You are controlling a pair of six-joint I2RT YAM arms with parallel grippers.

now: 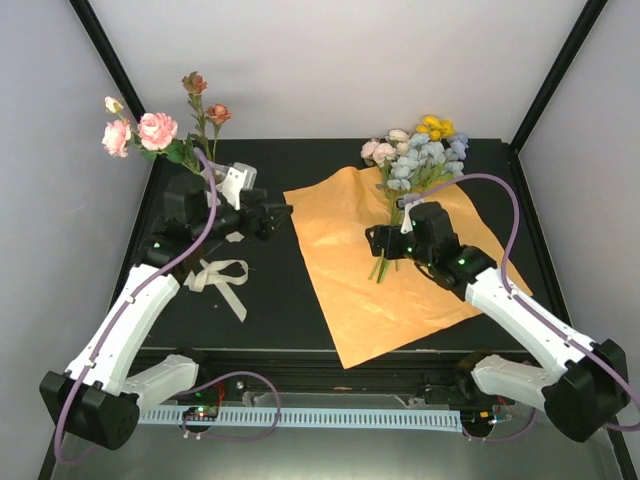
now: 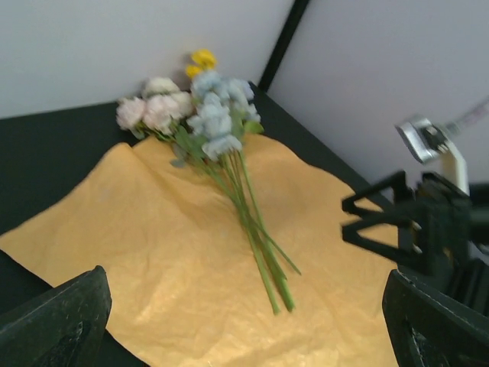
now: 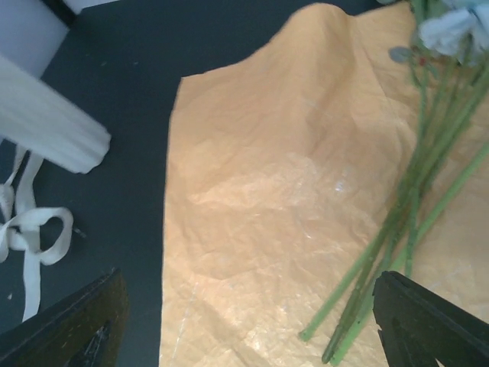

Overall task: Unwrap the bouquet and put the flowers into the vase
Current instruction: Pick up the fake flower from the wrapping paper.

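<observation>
The left arm's base [image 1: 85,405] and the right arm's base [image 1: 439,389] sit at the counter's [image 1: 290,300] near edge. The orange paper [image 1: 340,230] lies spread flat. Cream, pale-blue and yellow flowers [image 1: 420,155] lie on its far right part. The right hand [image 1: 372,240] hovers over their stems, spread wide and empty. The left hand [image 1: 278,218], also wide and empty, is beside the vase [image 3: 46,122]. Pink flowers [image 1: 150,130] rise there. A cream ribbon [image 1: 220,275] lies nearby.
</observation>
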